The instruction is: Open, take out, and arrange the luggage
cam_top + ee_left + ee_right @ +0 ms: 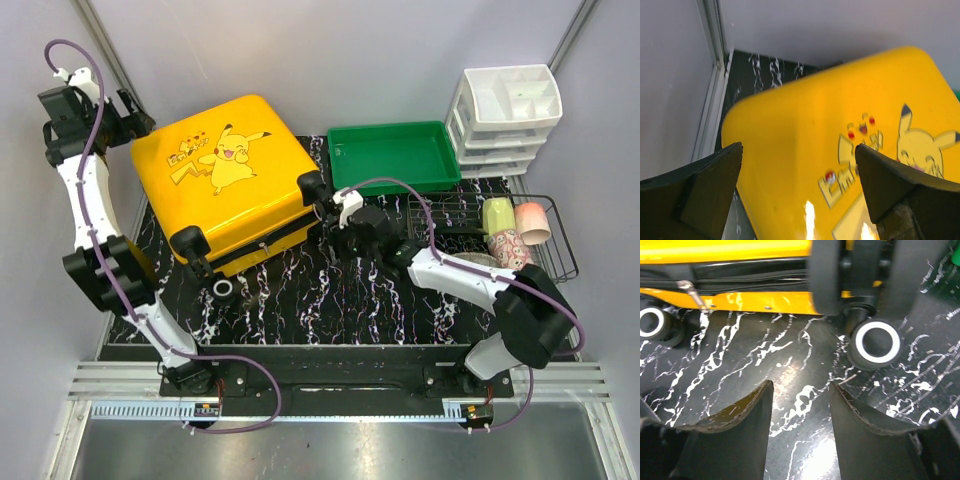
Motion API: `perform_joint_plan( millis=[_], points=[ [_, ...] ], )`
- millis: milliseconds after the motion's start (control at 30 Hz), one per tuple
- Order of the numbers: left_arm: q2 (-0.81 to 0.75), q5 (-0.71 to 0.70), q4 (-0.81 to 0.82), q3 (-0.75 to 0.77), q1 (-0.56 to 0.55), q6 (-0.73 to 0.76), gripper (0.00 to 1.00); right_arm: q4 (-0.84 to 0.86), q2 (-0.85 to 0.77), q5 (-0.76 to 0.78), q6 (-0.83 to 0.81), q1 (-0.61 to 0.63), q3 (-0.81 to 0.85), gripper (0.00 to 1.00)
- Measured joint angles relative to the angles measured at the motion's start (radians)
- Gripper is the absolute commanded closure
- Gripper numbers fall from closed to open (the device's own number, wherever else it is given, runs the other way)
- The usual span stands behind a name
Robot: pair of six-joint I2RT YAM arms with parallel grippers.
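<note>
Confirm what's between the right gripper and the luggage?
Nothing but bare black marbled tabletop, per the right wrist view. The right gripper sits short of the luggage, its wheel ahead to the right.

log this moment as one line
bright yellow hard-shell suitcase: closed, lying flat | left pincer: open, above its lid | right pincer: open, empty, facing black-and-white wheel

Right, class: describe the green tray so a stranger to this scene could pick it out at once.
Find the big yellow suitcase on the black marbled table. Directly to its right, at the table's far edge, lies a shallow rectangular tray. It alone is bright green, unlike the white drawer unit beside it and the black wire basket in front.
</note>
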Motion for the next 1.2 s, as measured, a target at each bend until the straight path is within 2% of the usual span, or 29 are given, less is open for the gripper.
perform_joint_plan(
  millis=[100, 233, 467, 600, 667, 867, 1200],
  points=[
    [0.117, -0.009, 0.066, 0.104, -0.014, -0.042, 0.01, -0.033, 0.023, 0.005, 0.030, -0.031, 0.020, 0.44],
    [0.266, 0.072, 0.171, 0.222, -0.009, -0.149, 0.01, -0.060, 0.034, 0.000, 0.061, -0.037, 0.021, 0.48],
    [0.431, 0.193, 0.297, 0.287, -0.008, -0.341, 0.01, -0.084, 0.105, 0.013, 0.096, -0.037, 0.047, 0.55],
    [0.475, 0.153, 0.336, 0.287, -0.017, -0.362, 0.01, -0.106, 0.125, 0.040, 0.128, -0.038, 0.054, 0.56],
    [0.488, 0.082, 0.363, 0.287, -0.023, -0.353, 0.01, -0.117, 0.142, 0.064, 0.148, -0.038, 0.072, 0.58],
    [0.547, -0.137, 0.452, 0.355, -0.049, -0.214, 0.01, -0.149, 0.162, 0.089, 0.197, -0.039, 0.097, 0.60],
    [0.582, -0.335, 0.505, 0.351, -0.134, 0.251, 0.01, -0.172, 0.206, 0.091, 0.235, -0.039, 0.133, 0.65]
  ],
)
